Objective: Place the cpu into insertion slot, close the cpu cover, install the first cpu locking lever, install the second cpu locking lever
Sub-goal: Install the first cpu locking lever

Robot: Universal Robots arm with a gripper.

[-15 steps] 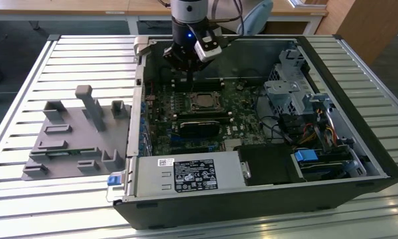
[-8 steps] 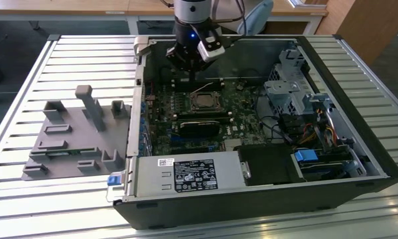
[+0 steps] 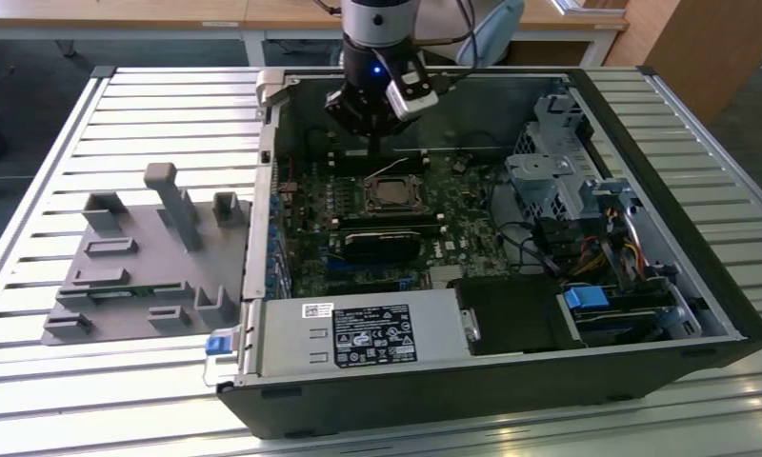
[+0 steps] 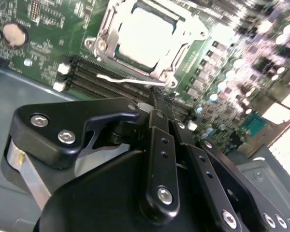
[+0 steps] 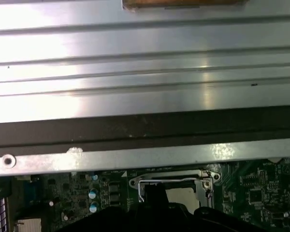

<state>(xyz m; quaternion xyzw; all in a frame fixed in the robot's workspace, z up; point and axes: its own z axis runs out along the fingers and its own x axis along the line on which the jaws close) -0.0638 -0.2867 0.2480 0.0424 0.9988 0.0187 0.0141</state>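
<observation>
The cpu [image 4: 144, 33] lies pale and flat in the insertion slot [image 3: 391, 195] on the green board. The cpu cover [image 4: 186, 46], a silvery frame, lies down around it. A thin wire locking lever [image 4: 128, 79] slants up from the socket's corner over the memory slots. My gripper [image 4: 153, 99] has its black fingers together, tips right at that lever's end; whether they pinch it I cannot tell. In the exterior view the gripper [image 3: 377, 157] hangs just behind the socket, near the case's back wall. The first wrist view has the gripper [image 5: 153, 192] at the cover's [image 5: 174, 181] edge.
The board sits in an open computer case [image 3: 724, 314] on a slatted metal table. A black block [image 3: 384, 238] lies in front of the socket, a power supply [image 3: 362, 333] nearer still, and a drive cage with cables [image 3: 566, 181] at the exterior view's right. A grey fixture [image 3: 140, 257] stands outside, left.
</observation>
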